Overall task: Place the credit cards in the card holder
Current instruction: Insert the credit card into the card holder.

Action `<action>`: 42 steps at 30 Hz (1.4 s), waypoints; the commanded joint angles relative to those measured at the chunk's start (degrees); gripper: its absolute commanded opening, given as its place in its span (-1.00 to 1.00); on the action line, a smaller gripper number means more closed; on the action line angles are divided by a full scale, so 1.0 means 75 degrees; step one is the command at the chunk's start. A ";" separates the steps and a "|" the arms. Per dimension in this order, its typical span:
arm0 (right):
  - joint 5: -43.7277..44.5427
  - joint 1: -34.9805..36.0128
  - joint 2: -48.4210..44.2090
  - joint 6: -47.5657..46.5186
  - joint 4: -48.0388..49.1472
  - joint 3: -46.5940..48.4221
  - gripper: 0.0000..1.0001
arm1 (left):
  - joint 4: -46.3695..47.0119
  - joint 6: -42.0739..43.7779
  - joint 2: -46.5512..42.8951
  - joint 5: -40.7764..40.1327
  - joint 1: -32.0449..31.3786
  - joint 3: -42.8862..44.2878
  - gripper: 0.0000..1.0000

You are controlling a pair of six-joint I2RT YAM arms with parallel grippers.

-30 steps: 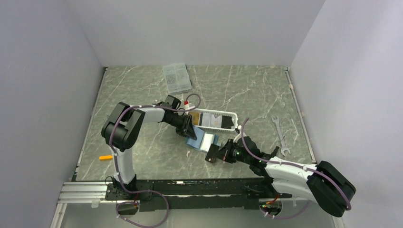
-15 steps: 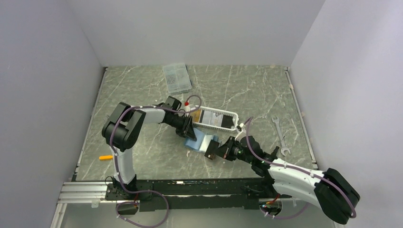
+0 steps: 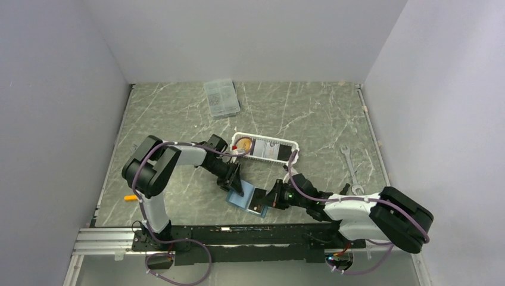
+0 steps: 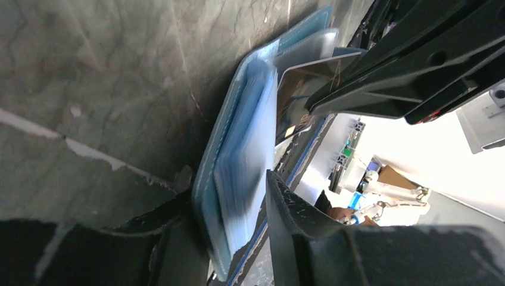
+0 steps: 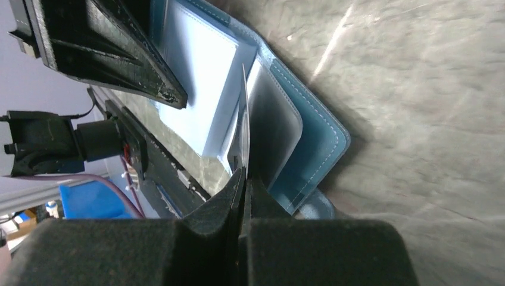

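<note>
The teal card holder [image 3: 241,198] lies open on the table, pale blue sleeves up. In the left wrist view its sleeved half [image 4: 238,149] stands between the fingers of my left gripper [image 4: 229,190], which is open. One finger rests against the cover, and a narrow gap shows at the other. My right gripper [image 5: 244,176] is shut on a dark credit card [image 5: 244,113], seen edge-on. Its far end sits between the sleeves of the card holder [image 5: 309,137]. From above, the right gripper [image 3: 266,201] meets the holder from the right and the left gripper [image 3: 235,185] from the far side. More cards lie in the basket.
A white slatted basket [image 3: 286,143] stands just beyond the holder. A clear compartment box [image 3: 221,98] is at the back, a wrench [image 3: 351,170] lies to the right, and a small orange object [image 3: 132,197] lies at the near left. The near table edge is close in front of the holder.
Both grippers and the card holder have shifted toward the near edge and slightly left. The left jaws have widened round the holder. The right gripper has brought its card in among the sleeves.
</note>
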 commanded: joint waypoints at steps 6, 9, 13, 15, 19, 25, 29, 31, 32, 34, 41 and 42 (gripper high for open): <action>0.0331 0.0364 0.0252 -0.0064 -0.0122 0.0505 -1.00 | -0.1321 0.1199 -0.1122 -0.0821 0.0118 0.0236 -0.01; 0.0632 0.0448 -0.0067 -0.0261 -0.0910 0.0783 -1.00 | -0.1925 0.1764 -0.1243 -0.1000 0.0126 0.0538 0.03; 0.0965 0.0664 -0.0211 -0.0352 -0.1438 0.1101 -1.00 | -0.2509 0.2512 -0.1592 -0.1302 0.0144 0.0709 0.03; 0.1036 0.0745 -0.0101 -0.0384 -0.1538 0.1306 -1.00 | -0.2833 0.2936 -0.1756 -0.1530 0.0170 0.0917 0.02; 0.1035 0.0836 0.0204 -0.0452 -0.1628 0.1644 -1.00 | -0.3486 0.4398 -0.1926 -0.2161 0.0185 0.1476 0.01; 0.1129 0.0928 0.0232 -0.0210 -0.1857 0.1721 -1.00 | -0.3172 0.7395 -0.2419 -0.2969 0.0267 0.1592 -0.04; 0.1006 0.0968 -0.0083 -0.0246 -0.2246 0.1798 -1.00 | -0.2655 0.9040 -0.2823 -0.3169 0.0020 0.0855 -0.04; 0.0905 0.0968 -0.0169 -0.0230 -0.2420 0.1770 -1.00 | -0.2523 0.9535 -0.2888 -0.3233 -0.0198 0.0543 -0.04; 0.0902 0.0997 -0.0228 -0.0213 -0.2520 0.1744 -1.00 | -0.2392 0.9709 -0.2953 -0.3213 -0.0292 0.0376 -0.04; 0.1036 0.1012 -0.0388 -0.0203 -0.2791 0.1669 -1.00 | -0.2056 0.9937 -0.3124 -0.3059 -0.0536 0.0064 -0.03; 0.1509 0.0975 -0.0638 -0.0447 -0.3703 0.1773 -1.00 | -0.1537 1.0758 -0.3064 -0.3046 -0.1331 -0.0383 -0.01; 0.1555 0.0971 -0.0649 -0.0473 -0.3774 0.1793 -1.00 | -0.1519 1.0810 -0.3031 -0.3105 -0.1408 -0.0394 -0.01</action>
